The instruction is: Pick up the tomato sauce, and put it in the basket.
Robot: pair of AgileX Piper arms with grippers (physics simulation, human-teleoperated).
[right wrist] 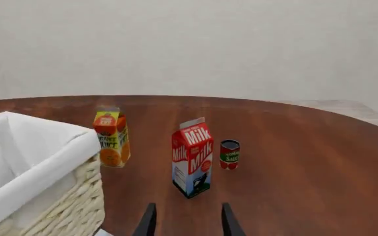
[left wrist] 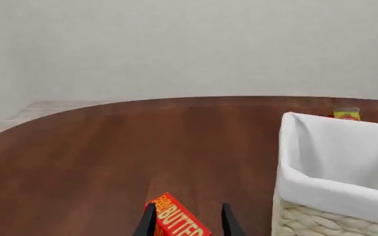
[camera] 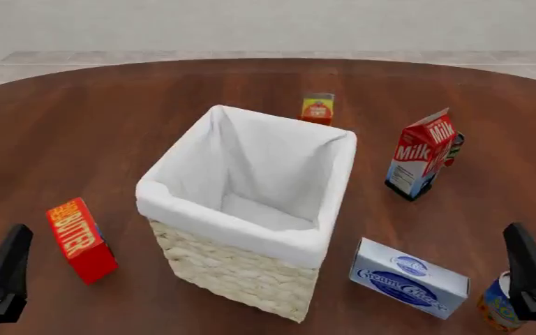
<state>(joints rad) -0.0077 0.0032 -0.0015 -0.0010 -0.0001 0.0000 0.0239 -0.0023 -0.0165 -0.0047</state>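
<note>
The sauce can (right wrist: 230, 154) stands upright on the table (camera: 82, 118), far right, just behind the milk carton (camera: 423, 154) and mostly hidden by it in the front view. The basket (camera: 249, 202) sits centre, holding nothing visible. Left gripper (left wrist: 187, 220) hangs near left, jaws apart, over a butter box (camera: 81, 239). Right gripper (right wrist: 187, 220) hangs near right, jaws apart, empty.
</note>
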